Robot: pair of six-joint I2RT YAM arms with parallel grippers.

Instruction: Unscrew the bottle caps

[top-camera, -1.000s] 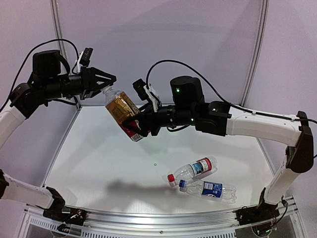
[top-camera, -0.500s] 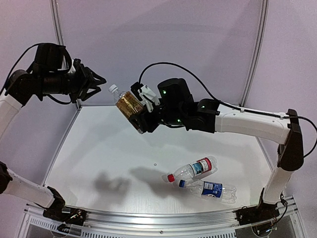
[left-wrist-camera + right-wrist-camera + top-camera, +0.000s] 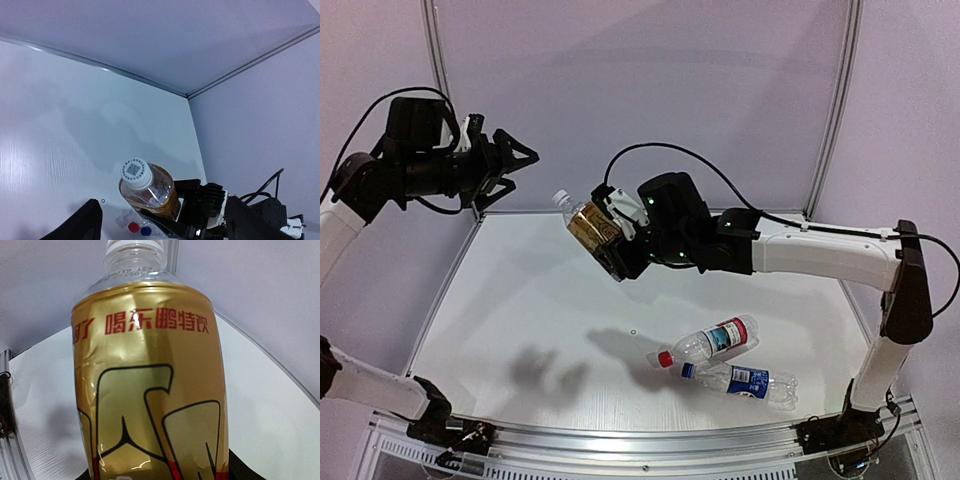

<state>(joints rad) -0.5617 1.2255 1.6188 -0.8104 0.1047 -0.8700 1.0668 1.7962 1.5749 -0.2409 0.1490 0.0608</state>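
My right gripper (image 3: 613,246) is shut on the lower body of the amber bottle (image 3: 592,226), holding it tilted in the air with its neck toward the left. Its white cap (image 3: 560,197) is on the neck. The gold-red label (image 3: 150,390) fills the right wrist view. My left gripper (image 3: 520,172) hangs open up and to the left of the cap, apart from it. In the left wrist view the white cap (image 3: 136,173) sits a short way ahead of the spread fingers (image 3: 82,222). Two more bottles lie on the table, with a red cap (image 3: 665,358) and a blue cap (image 3: 688,371).
The red-white labelled bottle (image 3: 718,338) and the blue labelled bottle (image 3: 750,382) lie side by side at the front right of the white table (image 3: 520,310). Grey walls with metal posts (image 3: 438,60) close in the back and sides.
My left gripper, shut at the white cap a second ago, has opened and drawn back to the left. The right arm shifted the amber bottle slightly; its cap stays on.
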